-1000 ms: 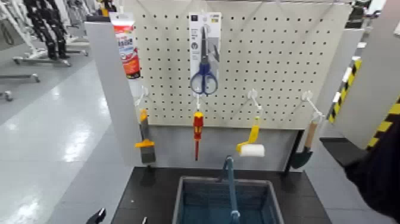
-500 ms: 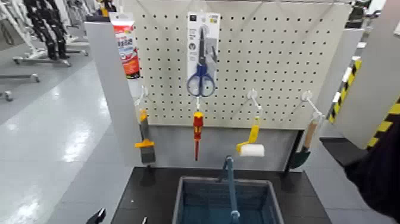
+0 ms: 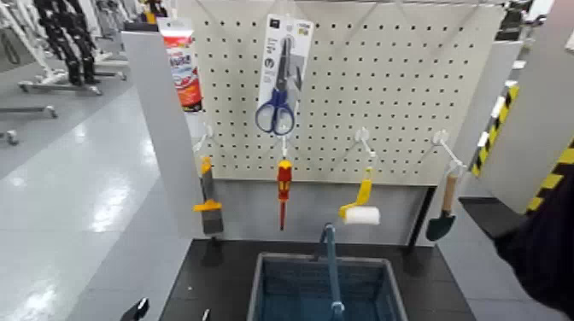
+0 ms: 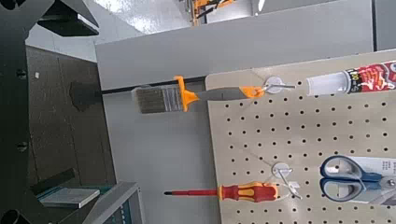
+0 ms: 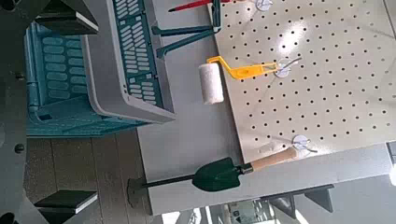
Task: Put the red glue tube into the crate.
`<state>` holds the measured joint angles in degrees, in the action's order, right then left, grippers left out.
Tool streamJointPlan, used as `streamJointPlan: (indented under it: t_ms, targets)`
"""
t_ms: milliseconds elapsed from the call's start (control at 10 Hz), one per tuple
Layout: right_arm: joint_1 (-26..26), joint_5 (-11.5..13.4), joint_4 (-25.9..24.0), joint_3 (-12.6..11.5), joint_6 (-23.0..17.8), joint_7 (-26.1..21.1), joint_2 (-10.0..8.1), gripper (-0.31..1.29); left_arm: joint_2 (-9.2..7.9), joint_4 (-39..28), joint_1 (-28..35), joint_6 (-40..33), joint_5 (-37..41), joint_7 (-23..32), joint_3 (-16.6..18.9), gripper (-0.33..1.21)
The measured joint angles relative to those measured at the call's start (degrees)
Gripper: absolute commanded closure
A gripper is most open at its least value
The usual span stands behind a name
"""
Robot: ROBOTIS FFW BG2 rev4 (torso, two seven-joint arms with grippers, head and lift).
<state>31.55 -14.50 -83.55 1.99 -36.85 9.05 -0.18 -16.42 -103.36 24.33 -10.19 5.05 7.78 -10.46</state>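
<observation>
The red glue tube [image 3: 181,64] hangs at the top left corner of the white pegboard [image 3: 393,94], crimped end up; it also shows in the left wrist view [image 4: 360,79]. The blue-grey crate [image 3: 266,290] stands on the dark table below the board, its blue bar handle [image 3: 330,265] up. My left gripper [image 3: 171,312] is low at the table's front left, far below the tube, open and empty. My right gripper [image 5: 93,110] is open and empty beside the crate [image 5: 131,65]; in the head view it is out of sight.
On the board hang a scissors pack [image 3: 282,72], a brush [image 3: 207,201], a red-and-yellow screwdriver [image 3: 284,188], a yellow paint roller [image 3: 360,205] and a trowel [image 3: 442,218]. A grey post [image 3: 162,128] stands just left of the tube. Open floor lies to the left.
The scissors pack has swung to the left on its hook, and the trowel has swung slightly. The arms, the tube and the crate have not visibly moved.
</observation>
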Motion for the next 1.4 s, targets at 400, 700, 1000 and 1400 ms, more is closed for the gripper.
streamJointPlan:
  t_ms: [400, 700, 1000, 1400]
  targets:
    - [-0.12, 0.00, 0.17, 0.03, 0.11, -0.06, 0.00, 0.06, 0.50, -2.97, -3.84, 5.76, 1.16, -3.08, 2.38, 0.07]
    - [-0.26, 0.00, 0.47, 0.04, 0.11, -0.18, 0.00, 0.06, 1.92, -7.00, -7.89, 14.42, 3.38, -3.56, 3.76, 0.03]
    - [-0.39, 0.00, 0.50, 0.11, 0.11, -0.18, 0.00, 0.06, 3.25, -12.95, -13.48, 28.36, 6.72, -7.81, 7.70, 0.01]
    - [-0.71, 0.00, 0.66, 0.44, 0.11, -0.19, 0.00, 0.06, 2.68, -11.69, -24.82, 33.31, 10.63, -20.53, 13.23, 0.05]
